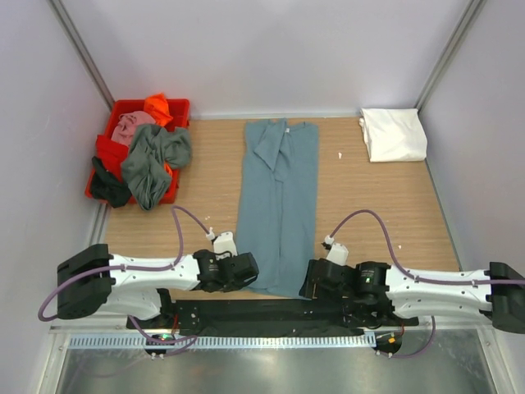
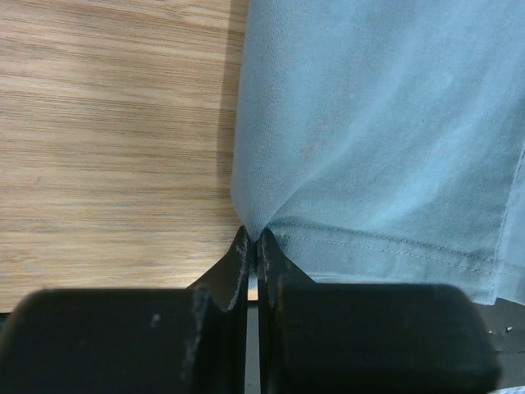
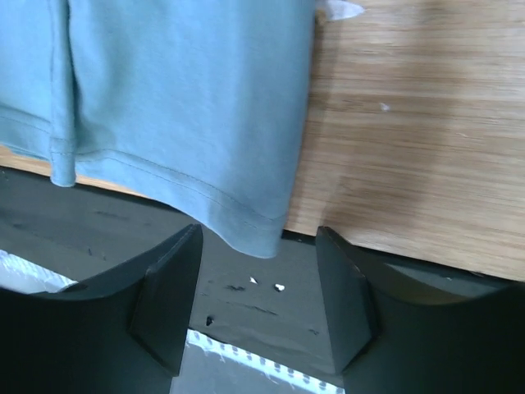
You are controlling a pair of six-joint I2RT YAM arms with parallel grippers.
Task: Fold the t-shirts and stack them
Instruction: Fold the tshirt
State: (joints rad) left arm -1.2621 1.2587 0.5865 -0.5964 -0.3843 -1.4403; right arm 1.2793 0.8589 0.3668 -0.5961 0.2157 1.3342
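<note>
Teal t-shirt [image 1: 279, 205], folded into 1 long strip, collar pointing away from both grippers.
The left gripper [image 2: 252, 240] pinches its near hem corner; the right gripper [image 3: 258, 246] stands open, the other hem corner between its jaws.

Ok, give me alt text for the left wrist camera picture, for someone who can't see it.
The left gripper, jaws shut, pinches a hemmed corner of a teal-blue t-shirt, and the cloth puckers toward the fingertips. The shirt fills the right side of the frame, lying on a wooden table whose grain shows on the left.
</note>
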